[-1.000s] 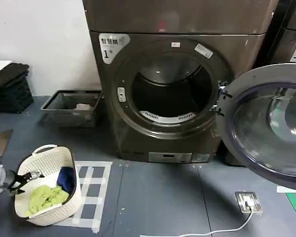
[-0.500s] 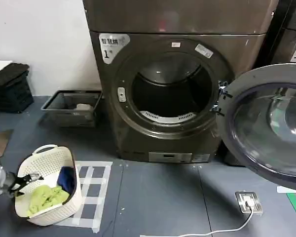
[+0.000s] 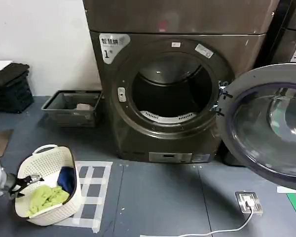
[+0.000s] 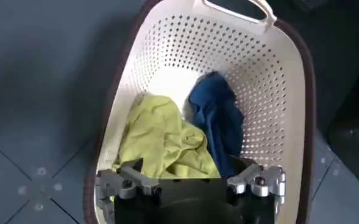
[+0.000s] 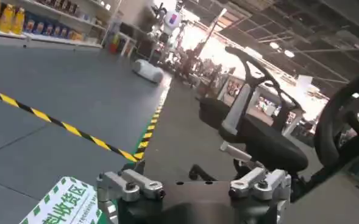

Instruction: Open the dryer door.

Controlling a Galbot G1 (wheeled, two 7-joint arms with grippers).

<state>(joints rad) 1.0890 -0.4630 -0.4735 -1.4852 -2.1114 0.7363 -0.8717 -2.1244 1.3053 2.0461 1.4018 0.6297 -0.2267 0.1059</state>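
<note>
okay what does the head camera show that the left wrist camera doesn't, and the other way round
Head view alone: the bronze-brown dryer with its drum exposed, the dryer door swung wide open to the robot's right, a grey tray by the wall, and a floor socket.

Left wrist view alone: the basket's perforated inner walls seen from above.

Both: the left gripper, open, above the white laundry basket holding a yellow-green cloth and a blue cloth.
</note>
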